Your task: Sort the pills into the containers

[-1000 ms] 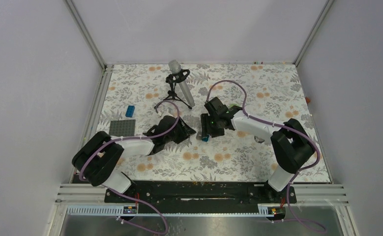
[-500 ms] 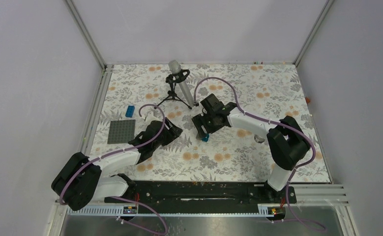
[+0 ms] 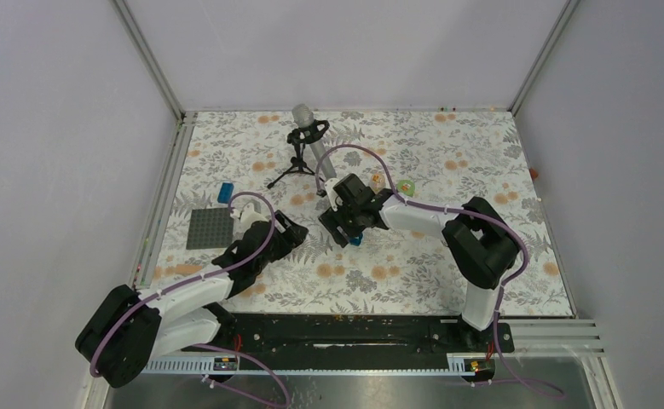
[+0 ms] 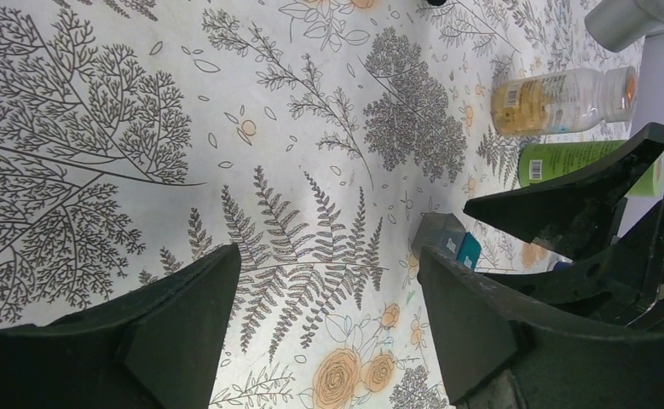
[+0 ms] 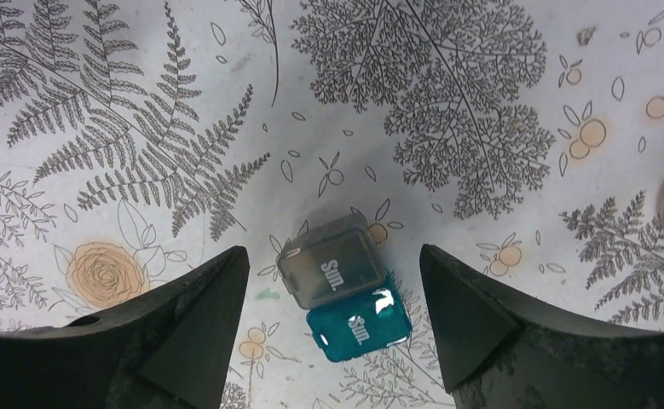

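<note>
Pill box (image 5: pixel 343 296): grey part and teal part touching, both marked "Sun.", lying on the table (image 3: pixel 413 264) near its centre. Right claw (image 5: pixel 330 257) is over it with the jaws spread wide, one finger to each side, and grips nothing. Two bottles (image 4: pixel 562 92), one yellow and one green, lie beyond the right claw. Left claw (image 4: pixel 326 256) is also wide open and empty, low over bare table to the left of the box. Grey baseplate (image 3: pixel 210 227) is at the left edge, and the mic (image 3: pixel 311 141) stands behind.
</note>
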`<state>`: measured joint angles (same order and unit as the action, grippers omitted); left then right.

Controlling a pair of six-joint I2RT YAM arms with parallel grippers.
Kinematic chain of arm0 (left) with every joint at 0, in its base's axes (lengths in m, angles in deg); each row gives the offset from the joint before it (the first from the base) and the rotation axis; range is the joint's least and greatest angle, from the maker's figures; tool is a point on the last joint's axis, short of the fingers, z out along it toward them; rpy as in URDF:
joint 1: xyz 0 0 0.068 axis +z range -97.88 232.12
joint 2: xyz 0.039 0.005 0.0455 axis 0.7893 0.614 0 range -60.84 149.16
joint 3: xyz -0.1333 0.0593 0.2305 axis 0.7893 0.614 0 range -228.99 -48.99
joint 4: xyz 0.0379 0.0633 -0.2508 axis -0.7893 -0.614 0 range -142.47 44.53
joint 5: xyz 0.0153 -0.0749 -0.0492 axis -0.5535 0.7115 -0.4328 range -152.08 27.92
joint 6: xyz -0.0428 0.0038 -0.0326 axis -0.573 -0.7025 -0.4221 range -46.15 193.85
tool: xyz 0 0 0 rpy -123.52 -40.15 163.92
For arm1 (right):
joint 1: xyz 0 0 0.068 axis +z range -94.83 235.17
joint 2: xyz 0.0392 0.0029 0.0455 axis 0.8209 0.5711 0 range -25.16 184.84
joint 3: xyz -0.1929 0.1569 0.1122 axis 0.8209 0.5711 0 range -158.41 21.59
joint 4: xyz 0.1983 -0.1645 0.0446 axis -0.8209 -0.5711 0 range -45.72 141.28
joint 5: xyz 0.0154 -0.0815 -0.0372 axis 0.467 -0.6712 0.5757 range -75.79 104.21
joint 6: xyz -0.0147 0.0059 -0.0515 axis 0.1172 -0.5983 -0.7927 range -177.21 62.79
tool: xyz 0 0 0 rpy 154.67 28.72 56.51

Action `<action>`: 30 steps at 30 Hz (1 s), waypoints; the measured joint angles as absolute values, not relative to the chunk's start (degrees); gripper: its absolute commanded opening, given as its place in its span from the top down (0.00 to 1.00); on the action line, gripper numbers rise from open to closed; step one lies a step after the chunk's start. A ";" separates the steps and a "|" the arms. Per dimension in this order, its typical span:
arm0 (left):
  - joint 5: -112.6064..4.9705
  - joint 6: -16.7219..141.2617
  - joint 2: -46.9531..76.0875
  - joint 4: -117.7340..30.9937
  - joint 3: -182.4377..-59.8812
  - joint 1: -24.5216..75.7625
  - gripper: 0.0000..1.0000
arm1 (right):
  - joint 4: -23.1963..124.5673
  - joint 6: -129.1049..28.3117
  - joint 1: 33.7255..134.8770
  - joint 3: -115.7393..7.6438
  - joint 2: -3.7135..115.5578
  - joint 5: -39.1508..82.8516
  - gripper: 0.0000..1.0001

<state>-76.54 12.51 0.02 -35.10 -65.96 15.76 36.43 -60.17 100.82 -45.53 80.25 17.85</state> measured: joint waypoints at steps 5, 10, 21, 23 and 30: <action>-76.91 12.49 -0.17 -34.99 -65.55 15.76 0.22 | 39.20 -62.31 101.28 -45.04 81.67 17.67 0.27; -76.95 12.44 -0.44 -34.95 -65.22 15.87 0.22 | 40.06 -64.85 101.52 -44.35 82.61 17.65 0.37; -76.54 12.53 0.15 -33.20 -65.20 16.02 0.22 | 39.31 -61.35 101.74 -44.87 82.83 12.84 0.49; -76.25 12.55 0.52 -32.59 -65.00 16.02 0.22 | 37.81 -59.04 101.74 -45.88 83.31 11.34 0.38; -75.82 12.53 1.22 -31.80 -64.37 16.02 0.22 | 34.00 -53.68 101.74 -47.62 83.87 8.87 0.27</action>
